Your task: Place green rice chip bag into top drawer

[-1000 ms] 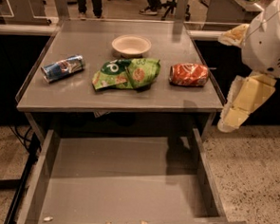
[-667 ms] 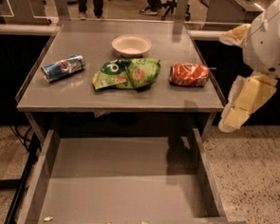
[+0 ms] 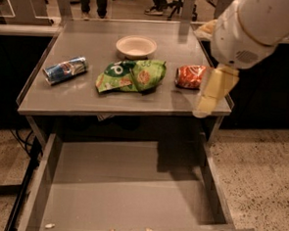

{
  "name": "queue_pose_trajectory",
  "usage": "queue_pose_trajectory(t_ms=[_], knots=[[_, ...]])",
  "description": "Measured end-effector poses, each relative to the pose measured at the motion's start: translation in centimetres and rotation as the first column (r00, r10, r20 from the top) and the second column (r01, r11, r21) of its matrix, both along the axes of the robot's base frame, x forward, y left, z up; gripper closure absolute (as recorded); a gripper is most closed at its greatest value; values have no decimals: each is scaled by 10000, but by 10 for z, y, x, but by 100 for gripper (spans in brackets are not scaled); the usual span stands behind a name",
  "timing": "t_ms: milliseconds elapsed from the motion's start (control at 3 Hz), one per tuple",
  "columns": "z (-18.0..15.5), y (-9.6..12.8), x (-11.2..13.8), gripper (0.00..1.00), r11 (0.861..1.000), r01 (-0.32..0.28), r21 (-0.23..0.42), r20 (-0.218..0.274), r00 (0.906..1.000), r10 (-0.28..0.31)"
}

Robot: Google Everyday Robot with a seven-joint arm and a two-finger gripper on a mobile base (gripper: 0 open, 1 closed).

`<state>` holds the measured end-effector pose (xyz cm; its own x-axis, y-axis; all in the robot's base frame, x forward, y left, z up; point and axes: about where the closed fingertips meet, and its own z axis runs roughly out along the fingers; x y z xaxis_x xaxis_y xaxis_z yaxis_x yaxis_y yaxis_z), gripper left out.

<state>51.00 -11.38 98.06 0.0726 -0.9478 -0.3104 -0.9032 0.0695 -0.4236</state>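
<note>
The green rice chip bag (image 3: 132,76) lies flat mid-table, its long axis running left to right, between a blue can (image 3: 65,69) and an orange can (image 3: 191,76). The top drawer (image 3: 130,185) stands pulled out below. The gripper (image 3: 210,94) hangs by the table's right front corner, wide open.

We log the gripper (image 3: 208,99) at the table's (image 3: 86,100) right front corner, with the orange can (image 3: 191,76) just beside it, lying between it and the green rice chip bag (image 3: 131,76). A bowl (image 3: 136,46) sits behind the bag and a blue can (image 3: 65,69) to its left. Below, the top drawer (image 3: 130,185) is open from above.
</note>
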Motion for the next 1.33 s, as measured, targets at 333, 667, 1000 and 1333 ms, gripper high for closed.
queue_pose_trajectory(t_ms=[333, 667, 1000, 1333], knots=[[-11, 14, 23, 0, 9997, -84, 248, 387, 9992, 74], [-21, 21, 43, 0, 9977, 0, 681, 815, 9967, -55], [-21, 21, 43, 0, 9977, 0, 681, 815, 9967, -55], [-20, 33, 60, 0, 9968, -204, 769, 987, 9950, 128]])
